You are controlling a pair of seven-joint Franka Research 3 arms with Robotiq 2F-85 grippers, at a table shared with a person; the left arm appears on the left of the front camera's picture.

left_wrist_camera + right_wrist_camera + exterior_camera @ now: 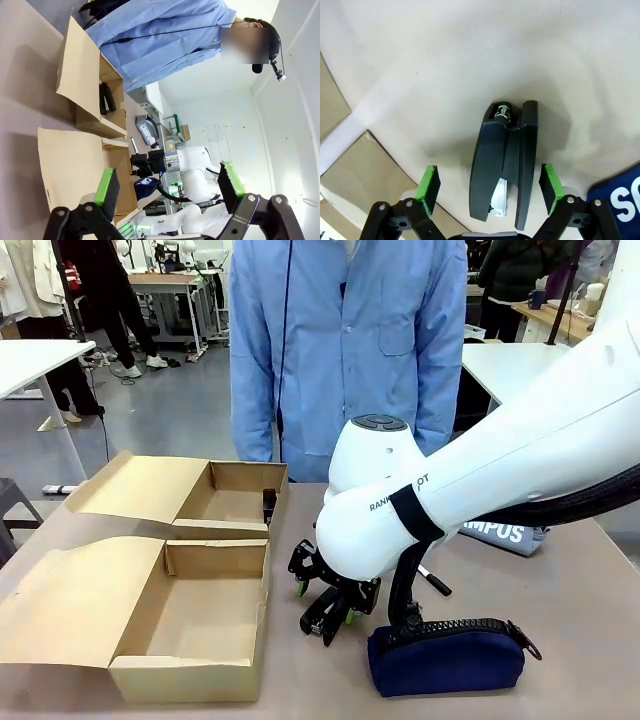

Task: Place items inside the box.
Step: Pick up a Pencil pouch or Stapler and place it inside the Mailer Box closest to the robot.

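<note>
A black stapler (504,160) lies on its side on the table, between the spread green fingers (428,186) of my right gripper (490,185), untouched. From the front, the right gripper (325,603) hangs low over that spot, beside the near cardboard box (190,678). A navy zip pouch (446,657) lies just right of it. The grey "CAMPUS" pouch (500,533) and a black-capped white marker pen (436,584) lie behind the arm. Another black stapler-like item (106,97) rests in the far box (232,528). My left gripper (169,182) is open and empty, high up. The utility knife is out of view.
A person in a blue coat (345,340) stands at the far edge of the table. The two open cardboard boxes take up the table's left half, flaps (140,485) spread leftward. My right arm's white bulk (470,490) covers the right middle of the table.
</note>
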